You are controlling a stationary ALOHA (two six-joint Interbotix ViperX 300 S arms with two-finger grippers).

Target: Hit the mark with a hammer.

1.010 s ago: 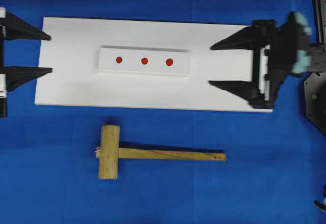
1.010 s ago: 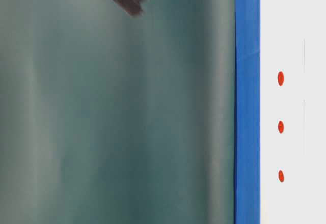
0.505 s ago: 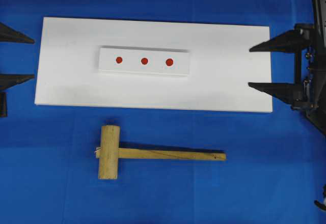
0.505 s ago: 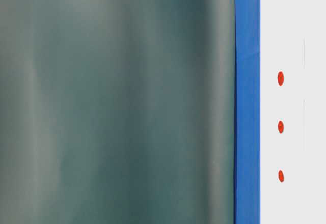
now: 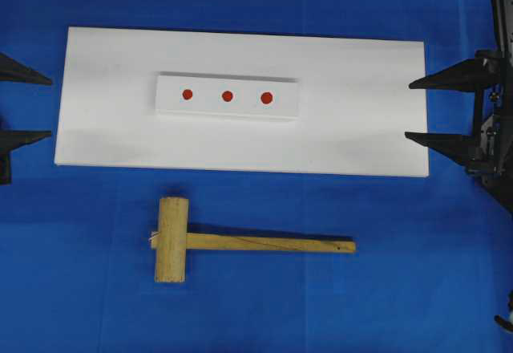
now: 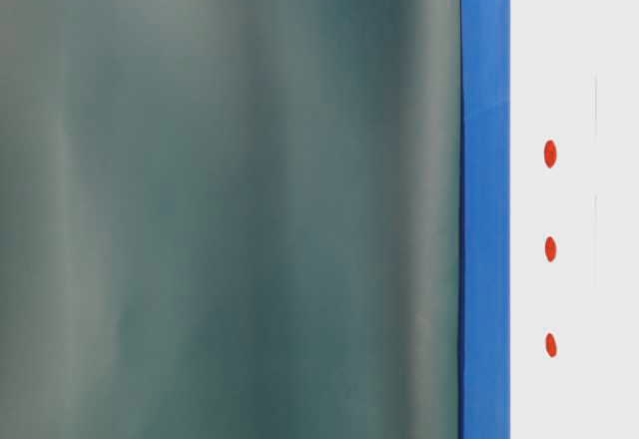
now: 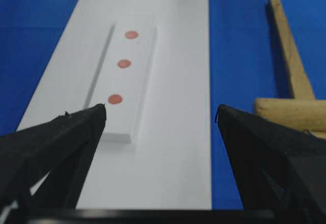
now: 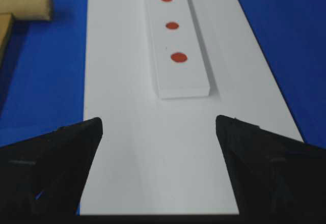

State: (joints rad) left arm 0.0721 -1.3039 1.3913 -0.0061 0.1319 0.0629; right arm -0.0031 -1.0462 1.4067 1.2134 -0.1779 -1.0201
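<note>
Hammer [image 5: 240,242] lying flat on the blue cloth [image 5: 256,305], untouched, just below the white board [image 5: 361,128] in the overhead view; thick head toward the left, slim handle running right.

Left gripper [image 5: 18,104] at the left edge of the overhead view, jaws spread wide, holding nothing, tips just off the board's left end. From the left wrist view, same gripper [image 7: 160,114] framing the board's near end between its two black fingers [image 7: 61,137], hammer [image 7: 293,96] off to the right on the cloth.

Right gripper [image 5: 429,110] at the right edge, jaws likewise wide apart and empty, tips just over the board's right end. From the right wrist view, gripper [image 8: 159,124] straddling the board's width, with the raised strip [image 8: 183,84] straight ahead.

Raised strip [image 5: 227,96] sitting on the board, left of its middle, bearing three red dots in a row. Mark [image 5: 267,97], slightly the largest, rightmost of the three in the overhead view, nearest the right gripper; seen closest in the right wrist view [image 8: 179,57] and farthest in the left wrist view [image 7: 131,34]. Two smaller dots [image 5: 207,95] to its left.

Table-level view mostly blurred grey-green; only a blue band and three red dots [image 6: 550,249] on white at the right.
</note>
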